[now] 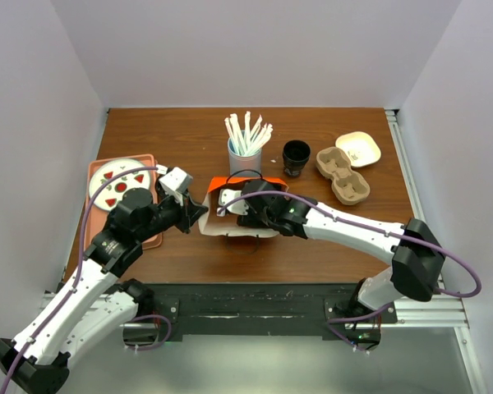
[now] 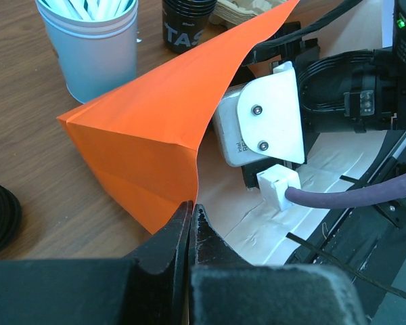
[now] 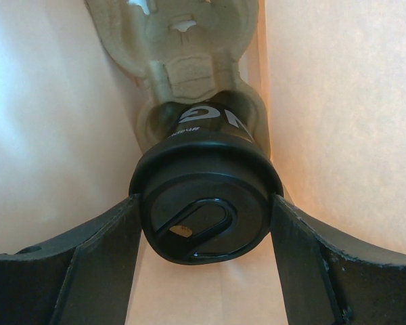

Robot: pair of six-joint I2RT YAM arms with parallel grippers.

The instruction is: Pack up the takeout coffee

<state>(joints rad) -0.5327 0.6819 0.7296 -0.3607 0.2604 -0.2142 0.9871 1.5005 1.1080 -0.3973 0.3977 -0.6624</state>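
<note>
So your right hand (image 3: 204,233) is reached right inside the orange paper bag (image 2: 155,115), which is standing on the counter (image 1: 189,131) in front of both arms. In the right wrist view its fingers (image 3: 101,264) are spread wide and pressed against both sides of the black lid (image 3: 203,203), so it's got a proper grip on the takeout coffee (image 3: 210,122). The cup is inside the bag, lid facing the wrist camera. Its bottom end is sitting in a well of a pulp carrier (image 3: 179,61) that's in the bag too. The bag's pale inner walls close in on both sides of it.

Your left hand (image 2: 189,227) is pinched all the way closed on the bag's edge at the mouth. From that pinch the orange panel rises like a tent over the right wrist.

Outside the bag, the pale blue straw holder (image 1: 244,156) stands just behind it, full of white straws. The all-black cup (image 1: 296,158) is right of that, near but apart. Further right there's a second pulp carrier (image 1: 343,174) with a cream-coloured dish (image 1: 359,148) just beside it. Over on the left a pink tray (image 1: 123,158) carries a white plate (image 1: 115,176), and your left arm partly covers the tray's near end.
</note>
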